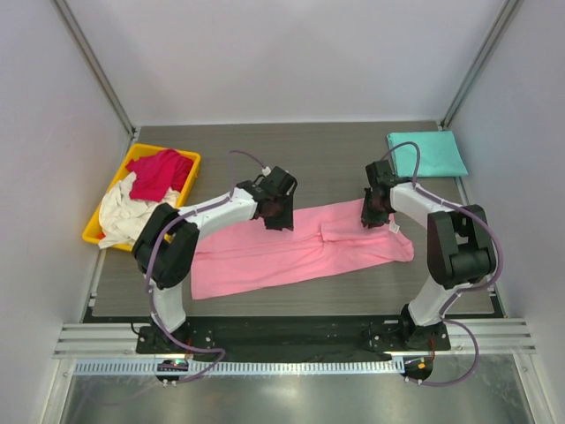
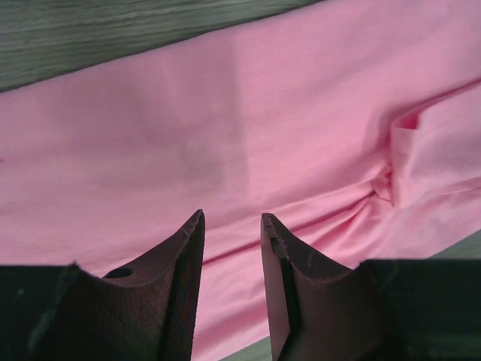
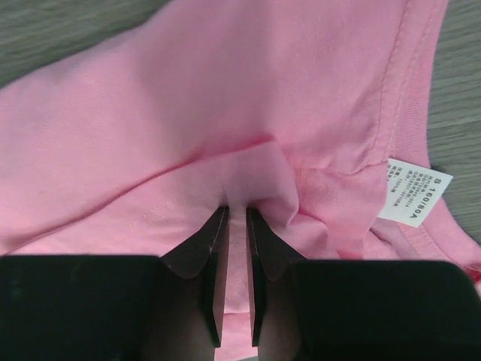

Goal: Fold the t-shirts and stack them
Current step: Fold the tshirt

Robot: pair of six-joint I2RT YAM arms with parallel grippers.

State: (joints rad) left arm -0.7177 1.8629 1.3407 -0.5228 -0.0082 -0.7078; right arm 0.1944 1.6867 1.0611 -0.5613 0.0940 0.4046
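Note:
The pink t-shirt (image 1: 291,252) lies on the table as a long band folded lengthwise, reaching from the left arm across to the right arm. My left gripper (image 1: 278,212) hovers over its upper edge near the middle, open; the wrist view shows only flat pink cloth (image 2: 225,113) under the gap in the left gripper (image 2: 231,218). My right gripper (image 1: 375,215) is at the collar end. In its wrist view a raised fold of pink cloth (image 3: 259,169) is pinched in the right gripper (image 3: 237,210). A teal t-shirt (image 1: 428,152) lies folded at the back right.
A yellow bin (image 1: 91,234) at the left edge holds a crimson red t-shirt (image 1: 159,172) on top of a cream white one (image 1: 119,216), both crumpled. A white size label (image 3: 413,192) sticks out at the pink collar. Grey walls enclose the table on three sides.

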